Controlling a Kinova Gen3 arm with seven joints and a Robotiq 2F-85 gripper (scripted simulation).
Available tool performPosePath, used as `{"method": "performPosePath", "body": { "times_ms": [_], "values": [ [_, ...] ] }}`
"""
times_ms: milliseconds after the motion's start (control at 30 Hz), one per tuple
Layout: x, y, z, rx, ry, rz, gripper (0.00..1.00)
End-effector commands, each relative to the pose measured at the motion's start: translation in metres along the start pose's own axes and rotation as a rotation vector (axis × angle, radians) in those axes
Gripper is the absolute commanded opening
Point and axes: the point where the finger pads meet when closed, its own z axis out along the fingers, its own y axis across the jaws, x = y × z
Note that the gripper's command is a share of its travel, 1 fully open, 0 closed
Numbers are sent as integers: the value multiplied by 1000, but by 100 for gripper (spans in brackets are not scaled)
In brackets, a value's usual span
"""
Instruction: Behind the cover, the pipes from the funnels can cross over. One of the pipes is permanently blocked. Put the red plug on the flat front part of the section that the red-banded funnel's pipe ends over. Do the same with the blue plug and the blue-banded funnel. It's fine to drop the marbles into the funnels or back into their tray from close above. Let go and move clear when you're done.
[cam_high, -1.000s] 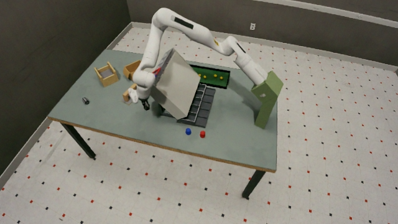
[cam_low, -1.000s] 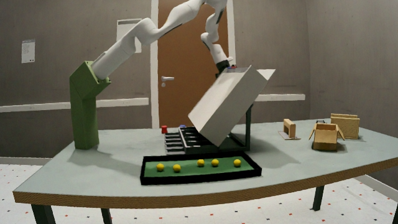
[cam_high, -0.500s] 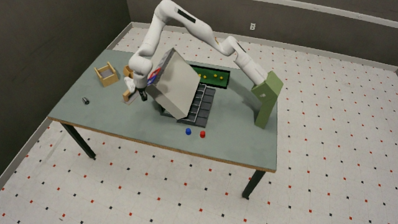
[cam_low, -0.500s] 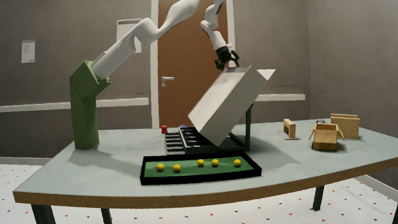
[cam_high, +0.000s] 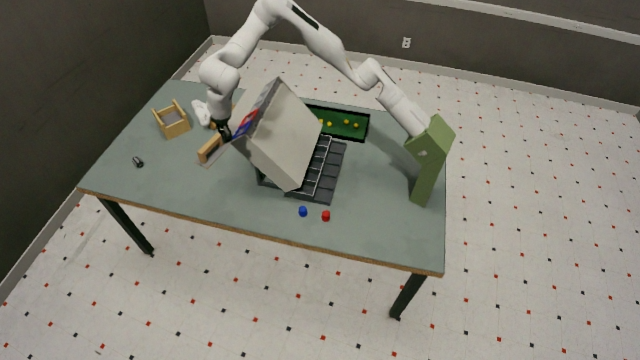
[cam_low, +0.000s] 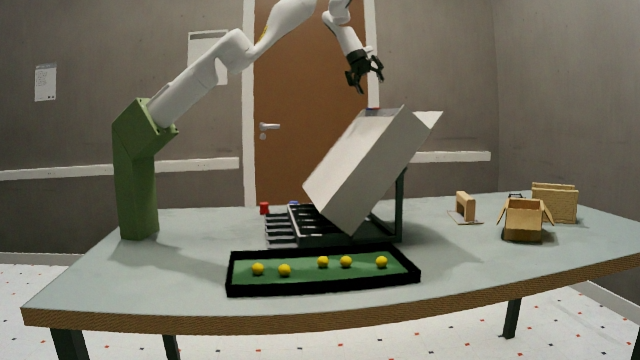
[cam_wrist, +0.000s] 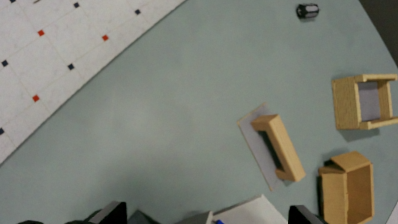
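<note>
Top view: gripper (cam_high: 224, 134) (cam_low: 370, 80) (cam_wrist: 207, 214)'s wide open, nothing in it, and the slanted cover (cam_high: 287, 135) (cam_low: 367, 162) sits around its four o'clock.

The tabletop (cam_high: 210, 185) (cam_low: 200, 290) (cam_wrist: 150, 100) is grey-green, its edges speckled brown — by the long edge on the red-and-black-dotted white floor's side, one plug is plain blue (cam_high: 303, 211), the other plain red (cam_high: 326, 216) (cam_low: 264, 208); toward the opposite long edge the tray (cam_high: 366, 131) (cam_low: 320, 289) has a black rim, a green bed and yellow marbles (cam_high: 346, 122) (cam_low: 345, 261) — and the stand at one short edge (cam_high: 425, 170) (cam_low: 136, 190) is olive green
</note>
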Motion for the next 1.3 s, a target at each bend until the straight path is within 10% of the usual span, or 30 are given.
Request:
{"method": "performPosePath", "body": {
  "times_ms": [0, 533, 567, 1100, 1133, 1267],
  "values": [
    [3, 17, -37, 0, 1, 0, 100],
    [3, 17, -37, 0, 1, 0, 100],
    [-67, 16, -41, 0, 1, 0, 100],
    [-147, 15, -46, 0, 1, 0, 100],
    [-194, 15, -45, -3, -25, -8, 100],
    [-226, 15, -47, -3, -25, -8, 100]
  ]
}}
